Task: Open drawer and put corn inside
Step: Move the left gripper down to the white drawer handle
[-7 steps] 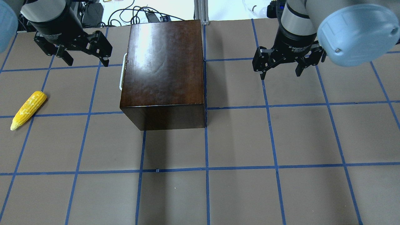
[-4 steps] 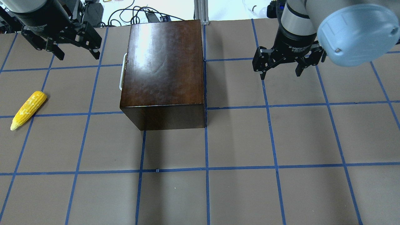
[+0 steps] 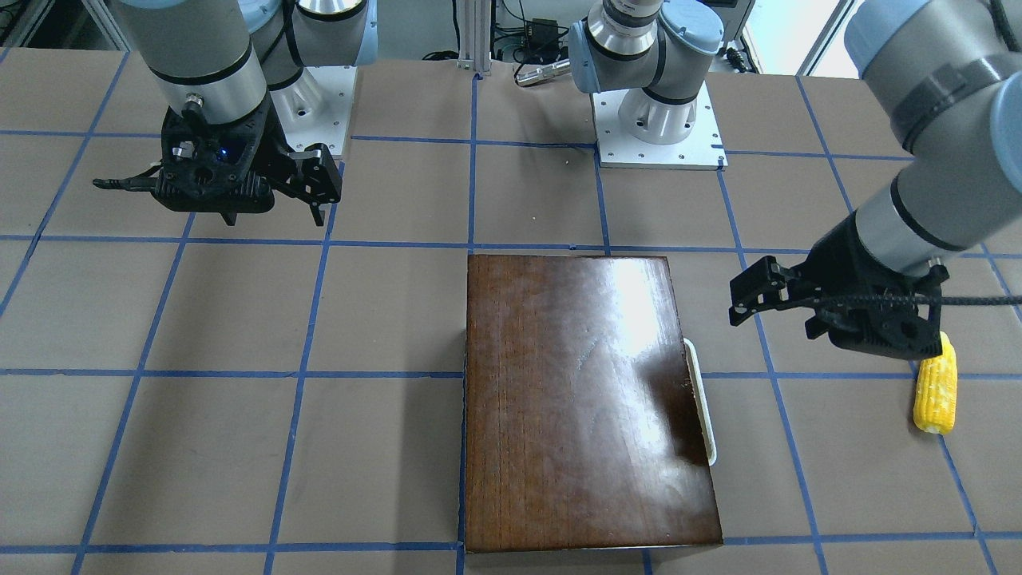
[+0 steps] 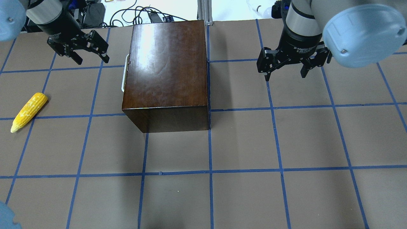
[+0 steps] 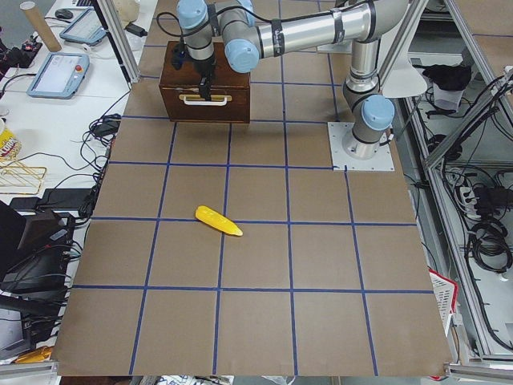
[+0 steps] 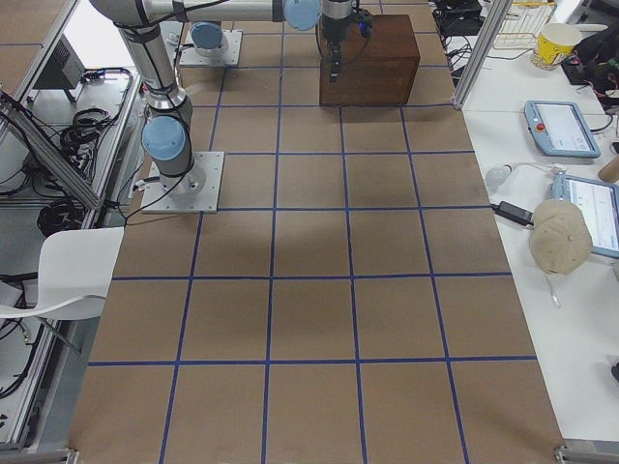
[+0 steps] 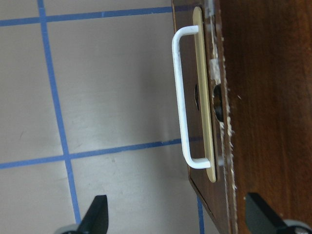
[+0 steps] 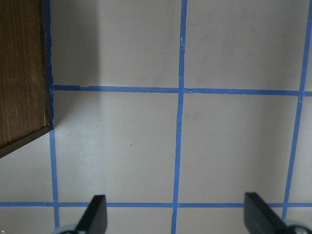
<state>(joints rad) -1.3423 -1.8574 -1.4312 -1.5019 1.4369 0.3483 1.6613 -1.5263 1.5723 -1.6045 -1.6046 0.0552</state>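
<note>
The dark-brown box (image 4: 165, 73) stands at the table's back middle with the drawer shut. Its white bar handle (image 4: 124, 73) faces the left side and fills the left wrist view (image 7: 181, 97). The yellow corn (image 4: 29, 112) lies on the table at the far left, at the far right in the front-facing view (image 3: 936, 391). My left gripper (image 4: 92, 59) is open and empty, hovering left of the handle's far end, apart from it. My right gripper (image 4: 285, 76) is open and empty, right of the box, over bare table.
The table is brown with a blue tape grid (image 4: 210, 173). Cables and an aluminium post (image 4: 203, 11) lie behind the box. The arm bases (image 3: 655, 120) stand at the table's robot side. The box's corner shows in the right wrist view (image 8: 22, 73).
My left gripper has swung back and left, then come lower and nearer the handle side of the box. The right arm, box and corn have not moved.
</note>
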